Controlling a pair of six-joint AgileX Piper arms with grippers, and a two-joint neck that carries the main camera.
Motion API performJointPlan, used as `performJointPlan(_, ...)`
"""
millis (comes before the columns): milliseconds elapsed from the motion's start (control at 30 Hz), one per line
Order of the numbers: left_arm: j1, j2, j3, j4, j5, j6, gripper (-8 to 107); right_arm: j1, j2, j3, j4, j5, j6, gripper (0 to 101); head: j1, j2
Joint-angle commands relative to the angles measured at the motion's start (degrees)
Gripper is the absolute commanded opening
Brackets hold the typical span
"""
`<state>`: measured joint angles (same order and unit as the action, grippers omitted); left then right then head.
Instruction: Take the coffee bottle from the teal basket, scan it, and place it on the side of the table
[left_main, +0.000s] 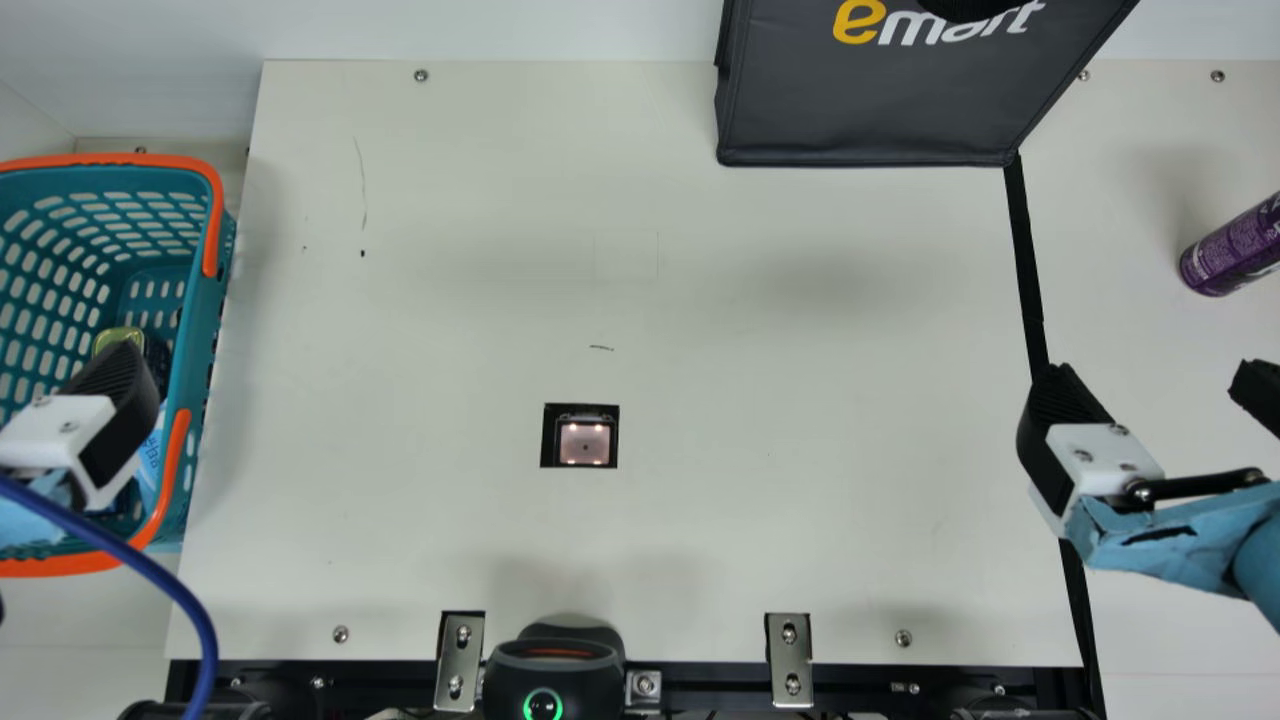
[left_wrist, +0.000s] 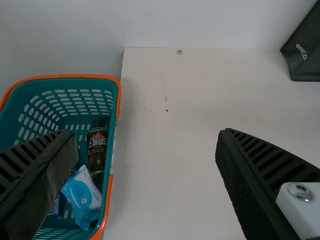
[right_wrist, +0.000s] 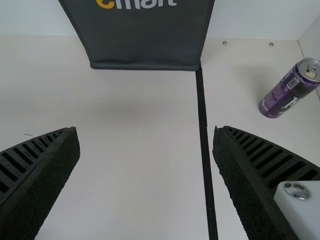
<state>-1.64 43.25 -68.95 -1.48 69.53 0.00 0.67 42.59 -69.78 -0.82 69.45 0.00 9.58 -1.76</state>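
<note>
My left gripper (left_main: 110, 420) is over the near part of the teal basket (left_main: 205, 350) at the left; in the left wrist view the same gripper (left_wrist: 145, 135) stands open, holding nothing. Inside the basket (left_wrist: 114, 145), the dark coffee bottle (left_wrist: 97, 148) leans against the side wall beside a light-blue pack (left_wrist: 83, 196). My right gripper (left_main: 1155, 380) is above the right part of the table (left_main: 800, 350). Seen from its own wrist, that gripper (right_wrist: 146, 130) is open and empty. A lit scanner window (left_main: 583, 442) is set into the table's middle.
A dark bag (left_main: 870, 110) stands at the table's back. The purple can (left_main: 1235, 250) is at the far right, beyond a black strip (left_main: 1027, 260). A black device with a green ring (left_main: 555, 665) sits at the near edge between metal brackets.
</note>
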Motion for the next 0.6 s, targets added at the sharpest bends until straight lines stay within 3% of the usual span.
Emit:
performJointPlan(0,0.00,0.00,0.00,0.00,0.00,0.00,90,0.00,0.00,0.00,0.00,0.00,0.00,95,-1.66,1.52)
performJointPlan(467,0.00,0.00,0.00,0.00,0.00,0.00,90,0.00,0.00,0.00,0.00,0.00,0.00,95,-1.66,20.18)
performJointPlan(567,0.00,0.00,0.00,0.00,0.00,0.00,90,0.00,0.00,0.00,0.00,0.00,0.00,95,-1.66,20.18)
